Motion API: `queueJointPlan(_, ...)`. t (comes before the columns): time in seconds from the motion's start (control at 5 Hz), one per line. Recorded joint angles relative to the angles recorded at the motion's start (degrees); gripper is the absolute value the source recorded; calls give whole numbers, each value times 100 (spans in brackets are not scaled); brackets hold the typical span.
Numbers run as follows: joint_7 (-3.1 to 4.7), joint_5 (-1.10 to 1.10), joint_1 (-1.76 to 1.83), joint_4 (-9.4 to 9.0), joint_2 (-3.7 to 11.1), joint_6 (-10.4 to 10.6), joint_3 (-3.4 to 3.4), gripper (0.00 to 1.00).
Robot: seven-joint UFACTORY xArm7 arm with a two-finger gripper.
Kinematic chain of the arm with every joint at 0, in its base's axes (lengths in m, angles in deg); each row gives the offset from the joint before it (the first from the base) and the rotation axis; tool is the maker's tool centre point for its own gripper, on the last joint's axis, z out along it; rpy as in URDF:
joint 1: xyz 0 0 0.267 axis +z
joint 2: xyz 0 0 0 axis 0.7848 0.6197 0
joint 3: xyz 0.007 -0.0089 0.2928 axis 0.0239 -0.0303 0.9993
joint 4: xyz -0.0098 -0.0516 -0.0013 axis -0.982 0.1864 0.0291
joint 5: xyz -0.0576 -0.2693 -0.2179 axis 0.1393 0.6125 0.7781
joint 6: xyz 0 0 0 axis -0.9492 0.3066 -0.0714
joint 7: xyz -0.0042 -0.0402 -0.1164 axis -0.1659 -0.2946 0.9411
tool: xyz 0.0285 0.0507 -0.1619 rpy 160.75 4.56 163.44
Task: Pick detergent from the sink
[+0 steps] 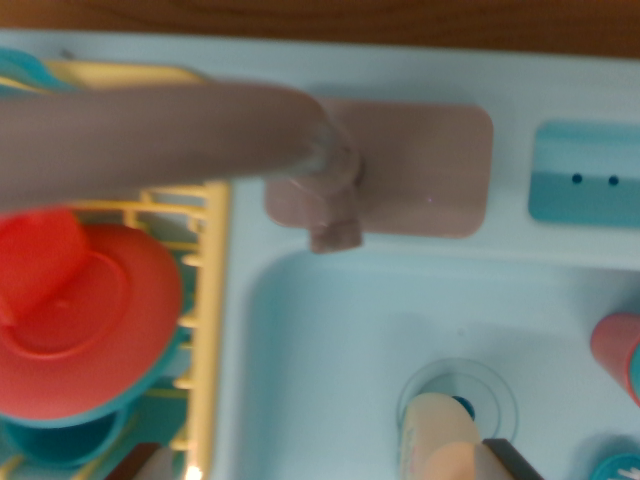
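Wrist view is looking down, blurred. Sink is lying pale blue below a tan faucet. Cream detergent is sitting at the basin's lower edge, over the drain. 1 red plate is resting in the yellow rack at the wrist view's left. Gripper is not showing clearly.

- One light blue sink.
- One pinkish tap, just above the sink.
- One pale bottle, inside the sink.
- One yellow rack, left of the sink.
- One red plate and one red cup, on the rack.
- One blue sponge holder, above the sink's right corner.
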Motion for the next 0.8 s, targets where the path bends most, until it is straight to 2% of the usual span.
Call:
queueJointPlan(0.2, 113, -35, -47, -269, 61, 269, -57, 0)
queueJointPlan(0.4, 113, -35, -47, -269, 61, 269, -57, 0)
queueJointPlan(0.6, 218, -67, -89, -518, 117, 517, -109, 0)
queueJointPlan(0.8, 218, -67, -89, -518, 117, 517, -109, 0)
